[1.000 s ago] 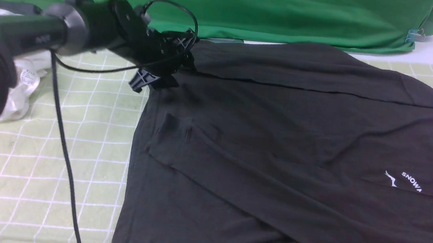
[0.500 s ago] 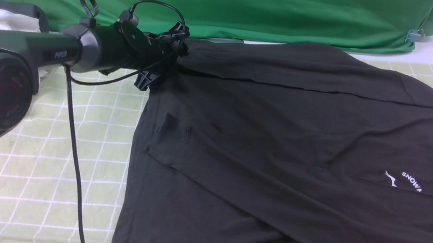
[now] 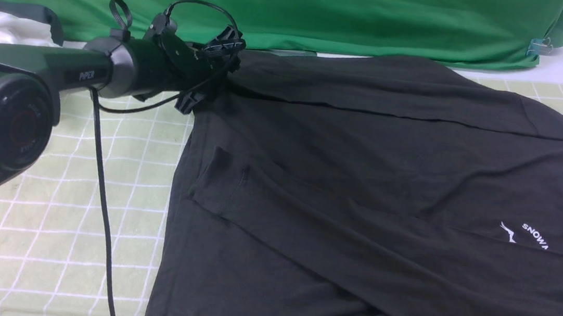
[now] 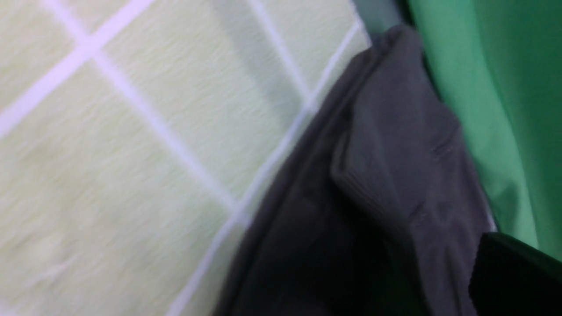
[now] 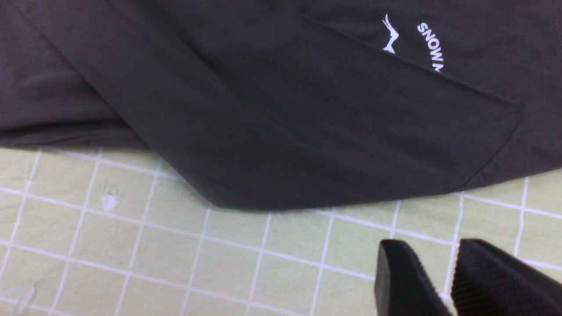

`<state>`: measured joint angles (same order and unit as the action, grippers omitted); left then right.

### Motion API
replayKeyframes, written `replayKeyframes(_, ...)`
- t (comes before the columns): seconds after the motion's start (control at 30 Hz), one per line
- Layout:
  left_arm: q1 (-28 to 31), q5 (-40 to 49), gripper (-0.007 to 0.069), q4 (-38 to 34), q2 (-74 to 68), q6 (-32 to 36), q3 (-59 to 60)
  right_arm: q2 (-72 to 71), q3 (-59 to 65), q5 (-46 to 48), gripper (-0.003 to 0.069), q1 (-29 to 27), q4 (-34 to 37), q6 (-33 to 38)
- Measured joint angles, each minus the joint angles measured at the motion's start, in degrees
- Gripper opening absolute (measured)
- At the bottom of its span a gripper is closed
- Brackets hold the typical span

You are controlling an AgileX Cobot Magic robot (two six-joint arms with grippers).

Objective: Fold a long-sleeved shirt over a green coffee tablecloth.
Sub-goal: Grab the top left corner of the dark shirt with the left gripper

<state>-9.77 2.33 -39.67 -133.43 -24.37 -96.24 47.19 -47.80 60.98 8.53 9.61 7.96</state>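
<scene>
Folding so far: shirt (image 3: pixel 362 187) sleeves seemingly laid across body
Left pincer (image 3: pixel 214 72): at far hem corner, grip cannot be told
Right pincer (image 5: pixel 448 263): slightly apart, empty
Remaining: body folds

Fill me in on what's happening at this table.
A two-armed robot is folding a dark long-sleeved shirt spread on the checked green tablecloth. Its left gripper is at the shirt's far left corner; whether it has gripped the hem is unclear. The right gripper hovers empty over the cloth beside the shirt.
</scene>
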Motion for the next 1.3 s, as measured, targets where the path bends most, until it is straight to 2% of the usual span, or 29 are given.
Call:
replayKeyframes(0.13, 0.0, -1.5, 0.0151, 3.4, 0.0, 0.3, -1.8, 0.0, 0.0, 0.0, 0.0195, 0.0, 0.0, 0.0)
replayKeyframes(0.17, 0.0, -2.3, 0.0089, 4.3, 0.0, 1.1, -2.0, 0.0, 0.0, 0.0, 0.0196, 0.0, 0.0, 0.0)
replayKeyframes(0.23, 0.1, -2.3, 0.0038, 4.7, 0.0, 3.2, -2.3, 0.0, 0.0, 0.0, 0.0196, 0.0, 0.0, 0.0)
replayKeyframes(0.43, 0.6, 3.5, 0.0015, 5.1, 0.4, 8.2, -2.6, 0.0, 0.0, -0.2, 0.0199, 0.0, 0.0, 0.0)
replayKeyframes(0.53, 1.1, 10.0, 0.0015, 5.1, 2.5, 11.0, -2.6, 0.0, 0.0, -0.8, 0.0202, 0.0, 0.0, 0.0)
replayKeyframes(0.67, 2.0, 16.8, 0.0015, 5.1, 5.1, 11.3, -2.6, 0.0, 0.0, -1.8, 0.0206, 0.0, 0.0, 0.0)
replayKeyframes(0.77, 2.4, 18.8, 0.0017, 3.9, 5.1, 9.1, -2.9, 0.0, 0.0, -2.7, 0.0210, 0.0, 0.0, 0.0)
replayKeyframes(0.9, 2.4, 18.9, 0.0046, 1.1, 3.7, 6.9, -2.9, 0.0, 0.0, -3.0, 0.0218, 0.0, 0.0, 0.0)
replayKeyframes(1.17, 2.4, 16.1, 0.0267, -1.4, -0.2, 6.5, -2.9, 0.0, 0.0, -3.0, 0.0235, 0.0, 0.0, 0.0)
replayKeyframes(1.3, 2.4, 13.0, 0.0349, -2.2, -0.5, 6.4, -2.9, 0.0, 0.0, -3.0, 0.0237, 0.0, 0.0, 0.0)
